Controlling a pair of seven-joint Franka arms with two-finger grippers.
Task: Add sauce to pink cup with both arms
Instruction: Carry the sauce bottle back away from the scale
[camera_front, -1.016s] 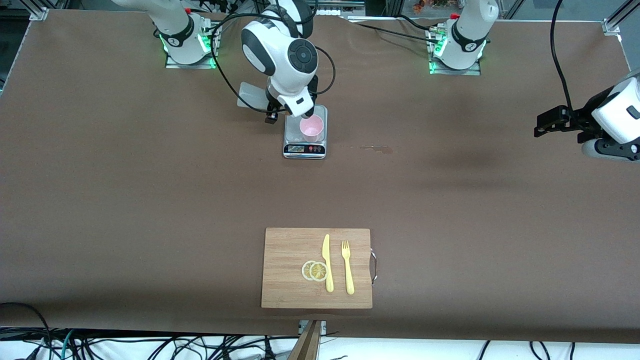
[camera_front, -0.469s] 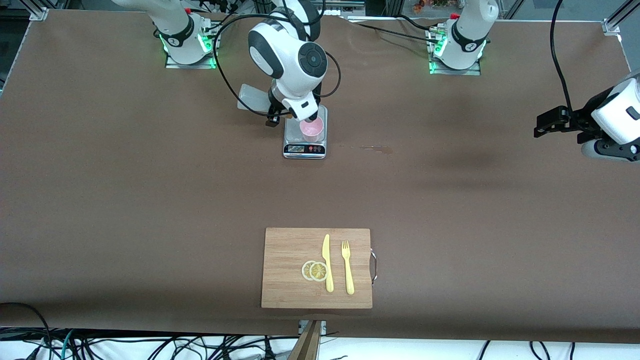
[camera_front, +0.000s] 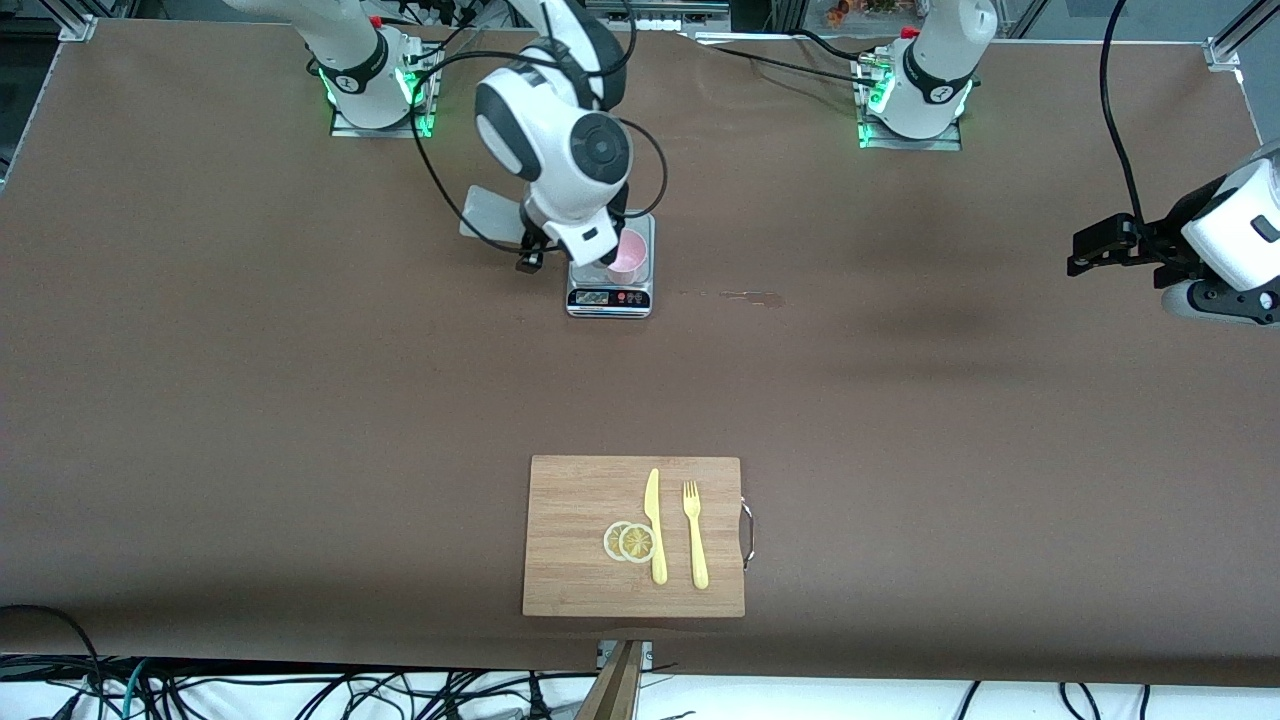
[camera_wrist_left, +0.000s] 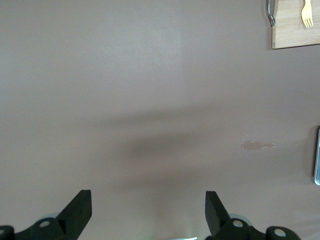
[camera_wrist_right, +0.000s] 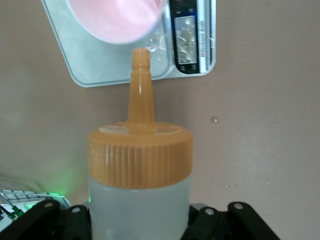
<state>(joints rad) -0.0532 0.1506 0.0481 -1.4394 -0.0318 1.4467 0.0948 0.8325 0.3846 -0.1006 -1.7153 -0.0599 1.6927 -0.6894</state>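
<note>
My right gripper (camera_wrist_right: 140, 220) is shut on the sauce bottle (camera_wrist_right: 140, 200), a whitish bottle with an orange cap (camera_wrist_right: 140, 155). The nozzle tip (camera_wrist_right: 140, 54) points down just beside the rim of the pink cup (camera_wrist_right: 117, 20). The cup (camera_front: 632, 252) stands upright on a small silver kitchen scale (camera_front: 610, 297). In the front view the right arm's wrist (camera_front: 570, 160) hangs over the scale and hides part of the bottle and part of the cup. My left gripper (camera_front: 1085, 250) is open and empty, waiting over bare table at the left arm's end; its fingers (camera_wrist_left: 80, 207) stand wide apart.
A wooden cutting board (camera_front: 575, 490) with a yellow knife (camera_front: 655, 525), a yellow fork (camera_front: 695, 535) and two lemon slices (camera_front: 630, 542) lies near the front edge. A small wet stain (camera_front: 755, 296) marks the brown table beside the scale.
My right hand with the bottle has shifted a little toward the front edge of the table. The left arm has not moved.
</note>
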